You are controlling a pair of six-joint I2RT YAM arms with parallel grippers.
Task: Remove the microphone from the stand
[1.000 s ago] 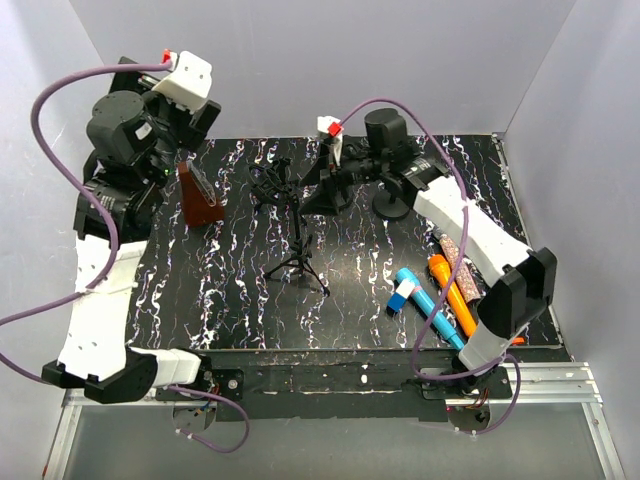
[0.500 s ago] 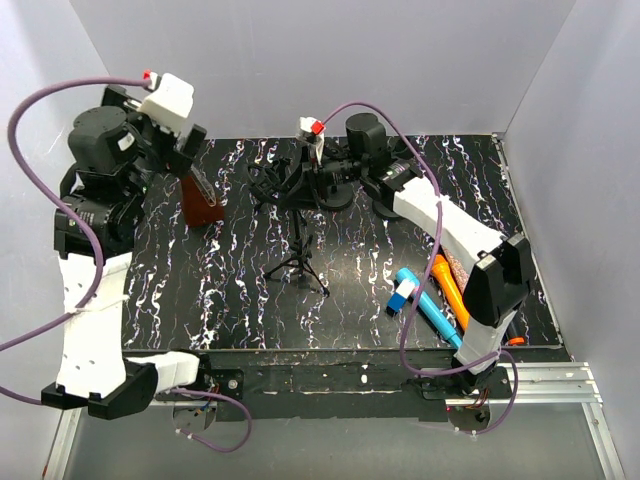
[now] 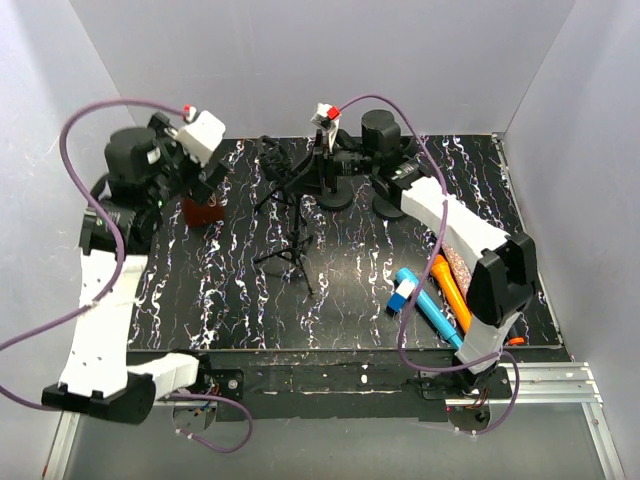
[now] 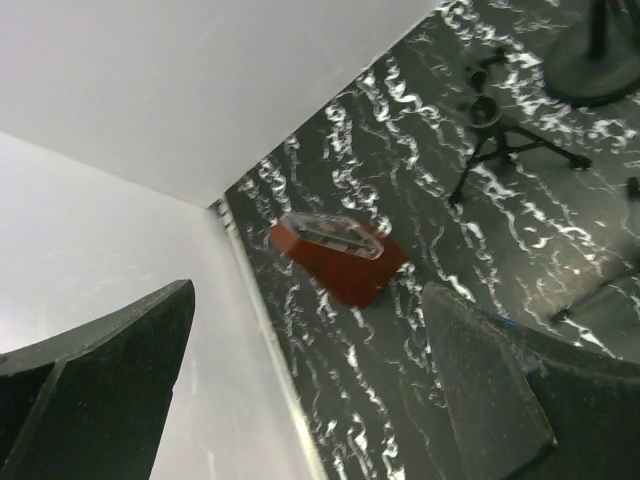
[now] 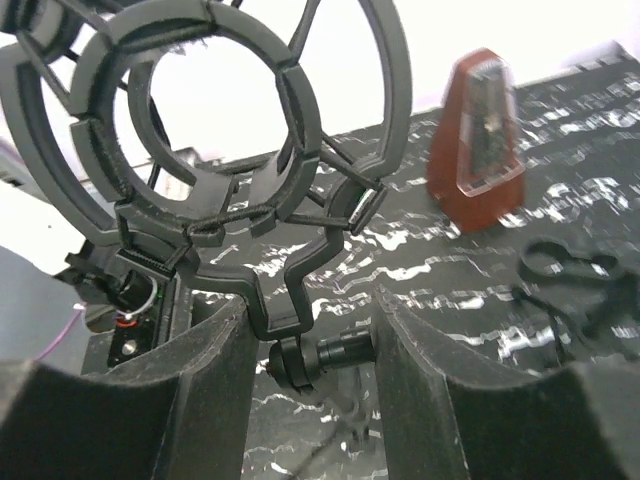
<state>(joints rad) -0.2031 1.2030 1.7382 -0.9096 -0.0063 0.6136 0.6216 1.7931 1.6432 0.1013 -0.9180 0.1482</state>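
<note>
Saw a thin black metal tripod stand (image 3: 292, 250) in the middle of the scene, three legs splayed, pole tilted toward the far side. Found its black plastic shock-mount ring (image 5: 300, 110) at the far upper end, upright on a small swivel joint, open and see-through in the middle.

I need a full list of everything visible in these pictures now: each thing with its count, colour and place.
black tripod stand carrying a ring-shaped shock mount: 1, black, mat centre, ring empty
small black tabletop tripod: 1, black, back of mat
round flat stand bases: 2, black, back, right of centre
pyramid-shaped red-brown metronome: 1, red-brown, back left
stick-shaped microphone-like items: 3, blue, orange, speckled pink, lying at right
marbled mat: 1, black-white, covering table
purple cables: 2, one along each arm
left claw: 1, black, open, above metronome
right claw: 1, black, around the mount's stem
</note>
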